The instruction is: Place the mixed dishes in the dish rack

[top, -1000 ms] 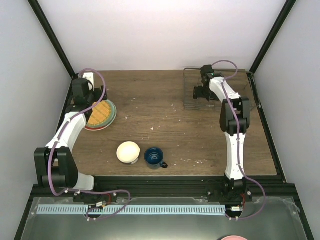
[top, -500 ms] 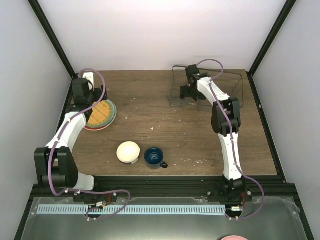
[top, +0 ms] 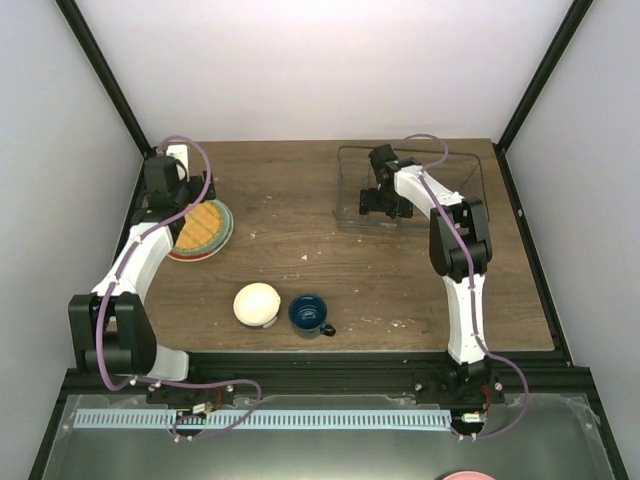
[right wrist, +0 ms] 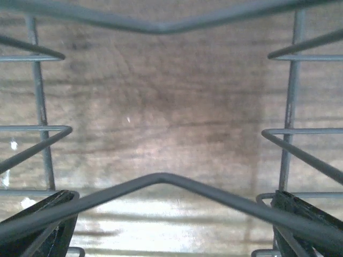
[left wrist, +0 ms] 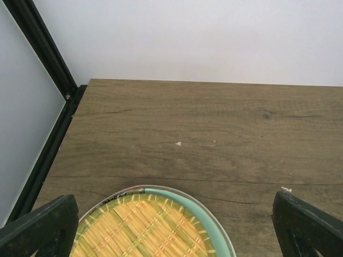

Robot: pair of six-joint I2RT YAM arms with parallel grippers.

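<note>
From above, the right gripper (top: 384, 203) is down inside the dish rack (top: 470, 165) at the far right of the table (top: 300, 190), while the left gripper (top: 192, 190) hangs over the far edge of the plate stack (top: 210, 232) on the left. The cream bowl (top: 257, 303) and dark blue mug (top: 309, 314) sit side by side near the front, well away from both. Left wrist now: the jaws are spread wide with nothing between them, and the yellow-orange plate (left wrist: 144, 227) is right below, on the mint green plate (left wrist: 214, 225). That gape is too hidden to read from overhead. My call for the pick: come down on the top plate's rim alone, pinch it, and lift without dragging the one beneath. Right wrist: both fingers (right wrist: 40, 225) stand wide at the corners, and a bent wire (right wrist: 161, 179) crosses between them, pinched by nothing I can see. Only here do the dividers show up close, so that arm should clear out before a plate arrives.
</note>
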